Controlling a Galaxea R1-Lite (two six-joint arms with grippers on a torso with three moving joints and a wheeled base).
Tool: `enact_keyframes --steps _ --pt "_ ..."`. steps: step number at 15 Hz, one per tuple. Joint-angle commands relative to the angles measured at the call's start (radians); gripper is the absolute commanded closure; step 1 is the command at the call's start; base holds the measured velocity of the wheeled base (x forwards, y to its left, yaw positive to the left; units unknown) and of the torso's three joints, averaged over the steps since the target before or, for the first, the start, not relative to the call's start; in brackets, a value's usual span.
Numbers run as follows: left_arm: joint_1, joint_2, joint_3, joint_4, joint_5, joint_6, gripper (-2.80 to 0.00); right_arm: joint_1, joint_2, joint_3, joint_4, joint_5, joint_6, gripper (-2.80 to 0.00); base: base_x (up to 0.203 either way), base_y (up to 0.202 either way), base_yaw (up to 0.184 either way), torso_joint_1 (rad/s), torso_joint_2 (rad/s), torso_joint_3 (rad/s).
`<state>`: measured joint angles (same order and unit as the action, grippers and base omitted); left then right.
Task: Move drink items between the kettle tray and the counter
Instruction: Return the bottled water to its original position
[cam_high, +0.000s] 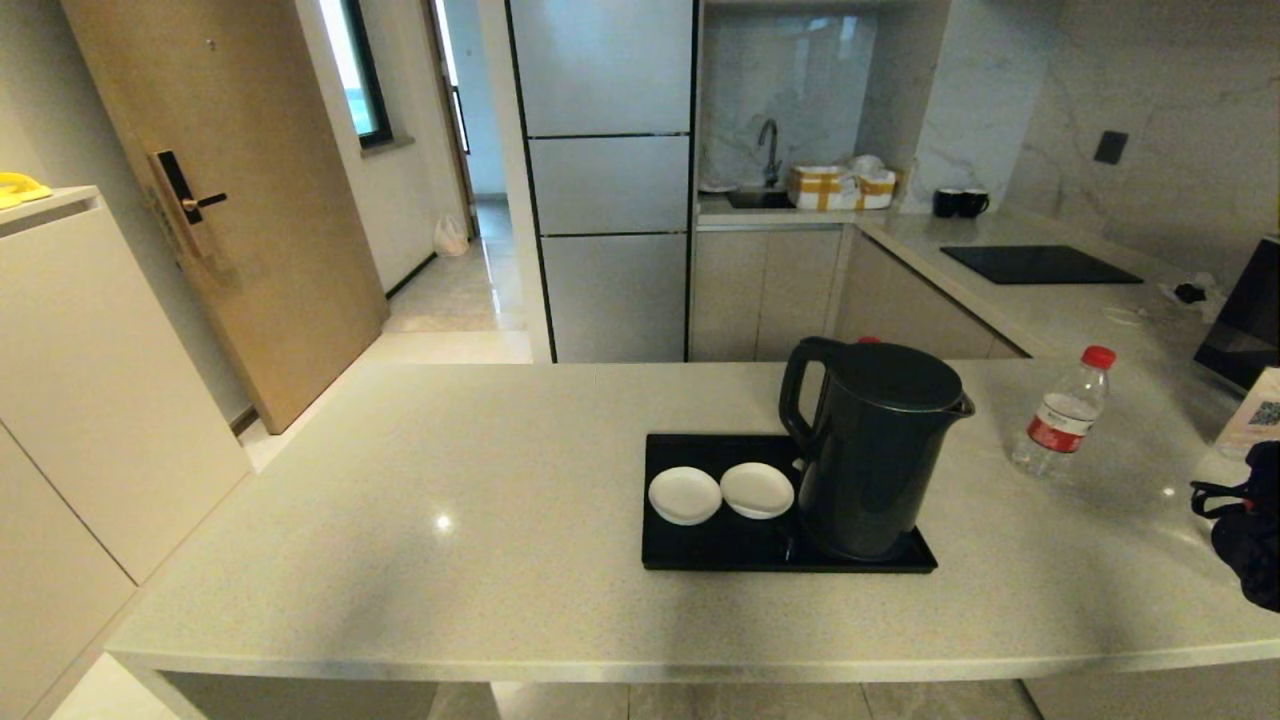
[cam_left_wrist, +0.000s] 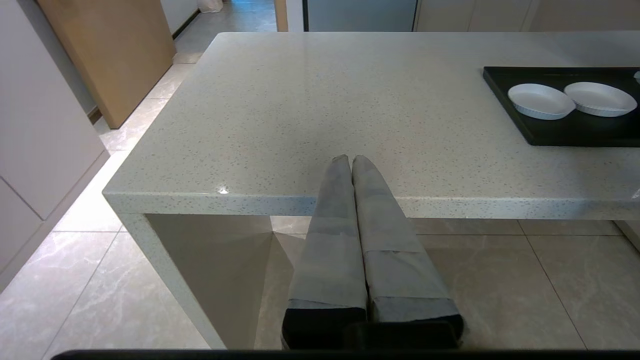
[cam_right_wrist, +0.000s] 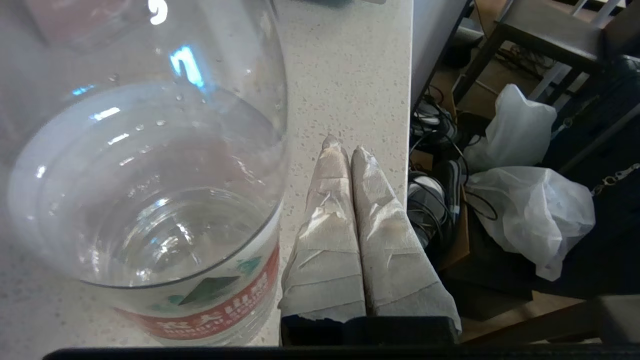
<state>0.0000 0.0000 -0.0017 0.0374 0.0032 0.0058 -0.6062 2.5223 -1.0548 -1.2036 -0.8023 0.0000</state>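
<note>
One clear bottle (cam_high: 1062, 415) with a red cap and red-and-white label stands on the counter (cam_high: 450, 480), right of the black kettle tray (cam_high: 700, 550). The tray holds a dark kettle (cam_high: 875, 450) and two small white dishes (cam_high: 685, 495). A small red bit (cam_high: 868, 340) peeks over the kettle's lid; what it belongs to is hidden. My right arm (cam_high: 1240, 540) is at the counter's right end. Its gripper (cam_right_wrist: 345, 147) is shut and empty, just beside a bottle (cam_right_wrist: 150, 175). My left gripper (cam_left_wrist: 351, 159) is shut and empty at the counter's near edge, left of the tray (cam_left_wrist: 550, 135).
A black cooktop panel (cam_high: 1040, 265), two dark mugs (cam_high: 960, 203) and a black appliance (cam_high: 1245, 320) are on the far right worktop. Beyond the counter's end lie plastic bags (cam_right_wrist: 525, 210) and cables on the floor. A wooden door (cam_high: 230, 200) is at the left.
</note>
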Motion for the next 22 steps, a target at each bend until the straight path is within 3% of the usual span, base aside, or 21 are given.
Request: enact_keyframes --steps 1,19,20,22 --pt "0.0 0.0 0.0 -0.001 0.0 0.0 0.0 0.004 0.0 0.014 -0.001 0.011 0.0 0.0 0.0 0.0 0.0 0.0 0.0 0.0" --pt "0.0 0.0 0.0 0.001 0.0 0.0 0.0 0.006 -0.019 0.002 0.036 0.005 0.025 0.0 0.0 0.0 0.0 0.0 0.0 0.0" --pt "0.0 0.0 0.0 0.0 0.0 0.0 0.0 0.01 -0.025 0.015 0.048 0.007 0.025 -2.8 0.0 0.0 0.0 0.0 0.0 0.0" --pt "0.001 0.0 0.0 -0.001 0.0 0.0 0.0 0.013 -0.03 0.035 0.051 0.011 0.025 -2.8 0.0 0.0 0.0 0.0 0.0 0.0"
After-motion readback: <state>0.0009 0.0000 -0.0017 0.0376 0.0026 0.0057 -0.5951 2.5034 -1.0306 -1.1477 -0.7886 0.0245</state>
